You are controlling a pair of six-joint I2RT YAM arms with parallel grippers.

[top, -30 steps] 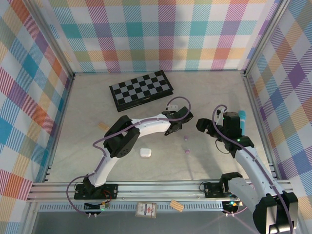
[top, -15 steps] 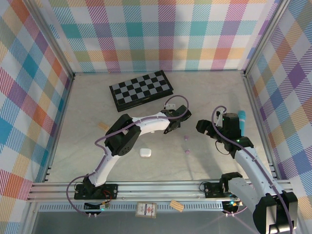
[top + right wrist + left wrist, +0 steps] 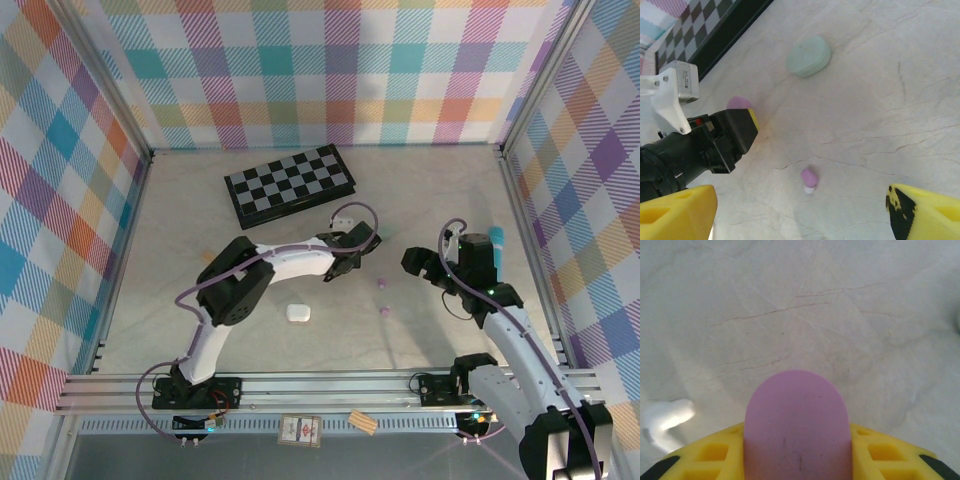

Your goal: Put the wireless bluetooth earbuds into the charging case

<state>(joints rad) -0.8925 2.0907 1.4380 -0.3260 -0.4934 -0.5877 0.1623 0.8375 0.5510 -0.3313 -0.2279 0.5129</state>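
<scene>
So the left gripper (image 3: pixel 330 268) has slid back leftward since a second ago, now clamped on a lilac case (image 3: pixel 796 425). Two lilac earbuds (image 3: pixel 381 284) lie near its right, short of the wide-open right gripper (image 3: pixel 415 262).

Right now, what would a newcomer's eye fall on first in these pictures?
A lilac rounded plastic case sits between the yellow jaws of the left gripper, mid-table. Behind it, at the far side, lies a black-and-grey checkered board. Not far from the case, two tiny lilac plastic earbuds rest on the pale marbled table.
</scene>
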